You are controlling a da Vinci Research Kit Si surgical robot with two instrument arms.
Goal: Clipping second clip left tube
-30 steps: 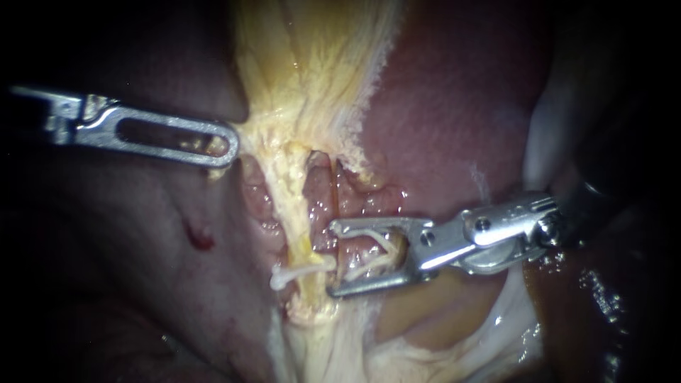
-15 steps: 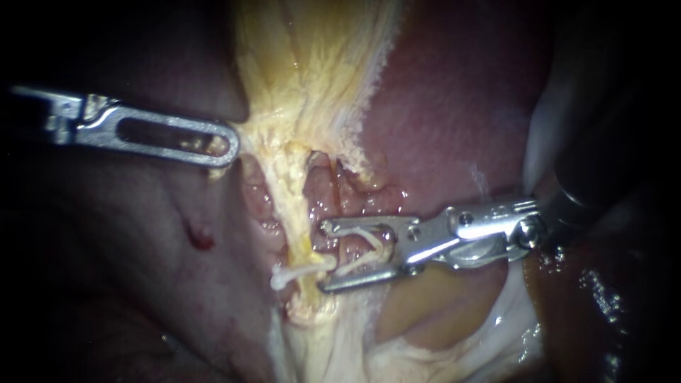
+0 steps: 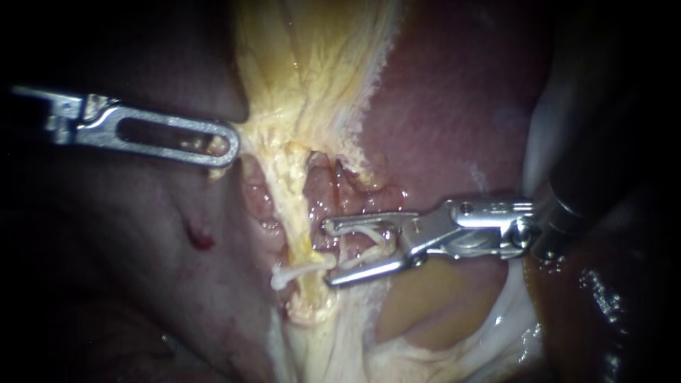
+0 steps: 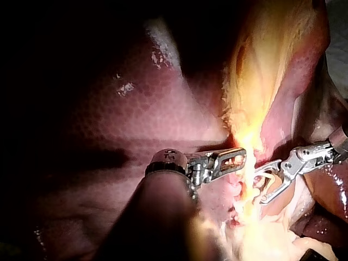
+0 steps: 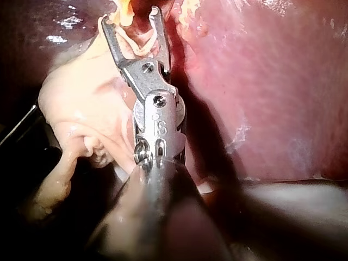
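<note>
Up close, the endoscope view shows two slender metal instruments working either side of the left tube (image 3: 292, 191), a yellow, fibrous strand. It runs down from a broad fan of yellow tissue (image 3: 305, 71) over the dark red liver (image 3: 440, 120).

The left instrument (image 3: 230, 145) has long windowed jaws closed flat on the edge of that yellow tissue, scraps of which show through the window. The right instrument (image 3: 330, 254) stands with its jaws wide apart, carrying an open white V-shaped clip (image 3: 372, 234) between them. Its jaw tips lie just beside the tube.

Only this view shows the second clip, a closed white clip (image 3: 298, 272) that crosses the tube low down, near the right instrument's lower jaw. It alone also shows a small red spot (image 3: 199, 237) on the liver.

In the left wrist view, glare washes out the tube. It does take in both the left instrument (image 4: 239, 157) and the right instrument (image 4: 260, 186), tips near each other but apart.

The right wrist view looks along the right instrument (image 5: 130, 17) to the pale clip (image 5: 138, 46) between its jaws. It alone shows a pale tan, lumpy fold of tissue (image 5: 81, 114) beside the instrument.

In all there are two instruments, two clips and one tube plainly seen. Small stamped marks (image 5: 160, 128) sit on the right instrument's body.
</note>
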